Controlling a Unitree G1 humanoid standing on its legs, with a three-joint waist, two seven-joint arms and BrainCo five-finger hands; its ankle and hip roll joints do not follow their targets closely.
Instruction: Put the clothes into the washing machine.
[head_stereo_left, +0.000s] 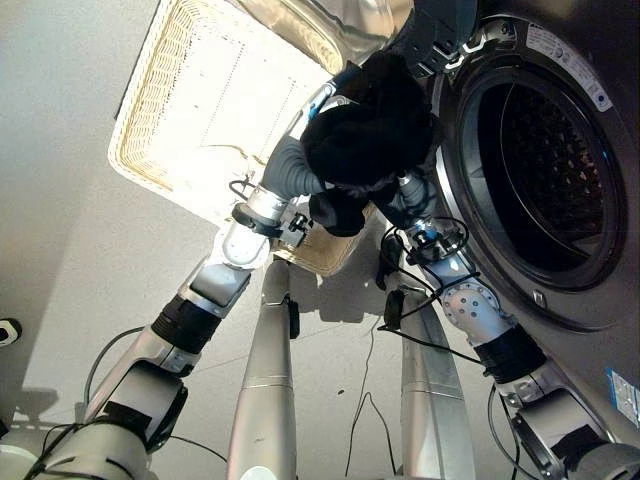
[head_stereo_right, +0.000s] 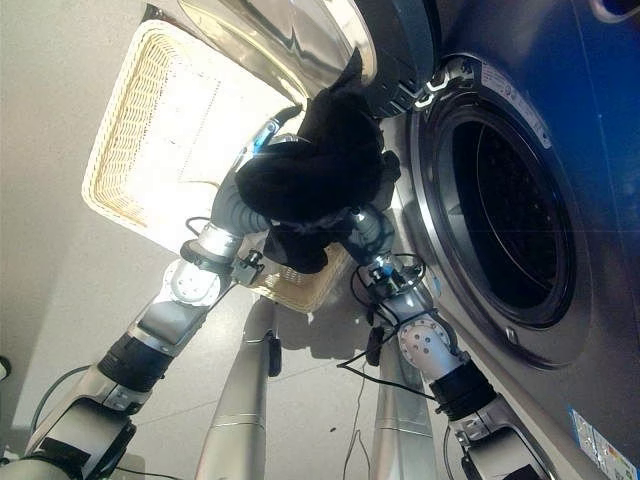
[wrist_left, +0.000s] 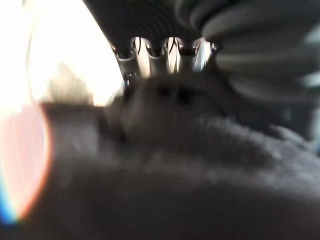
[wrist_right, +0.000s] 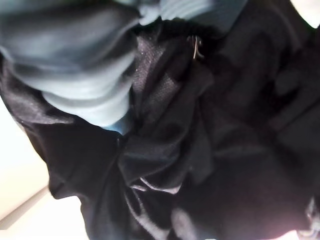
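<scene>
The washing machine (head_stereo_left: 560, 170) stands with its round mouth uncovered and its door (head_stereo_right: 300, 40) swung away from that mouth; the drum (head_stereo_right: 510, 215) behind it looks empty, so nothing has been loaded yet as far as can be seen; beside the machine, on the side away from the drum, a pale wicker basket (head_stereo_left: 150, 110) sits on the floor (head_stereo_left: 60, 240), and its inside glares too brightly to show whether more clothes remain. A bundle of black clothes (head_stereo_left: 365, 130) is raised clear of the basket and hangs just outside the machine's mouth, not yet past the rim; the lift seems done, and the push into the drum and the release are left.

The bundle sits between the two arms; the left hand (wrist_left: 165, 52) lies against the cloth with its fingers sunk in it, so I cannot tell whether they are curled; the right hand (wrist_right: 95, 80) is buried under the folds, its state likewise unreadable.
</scene>
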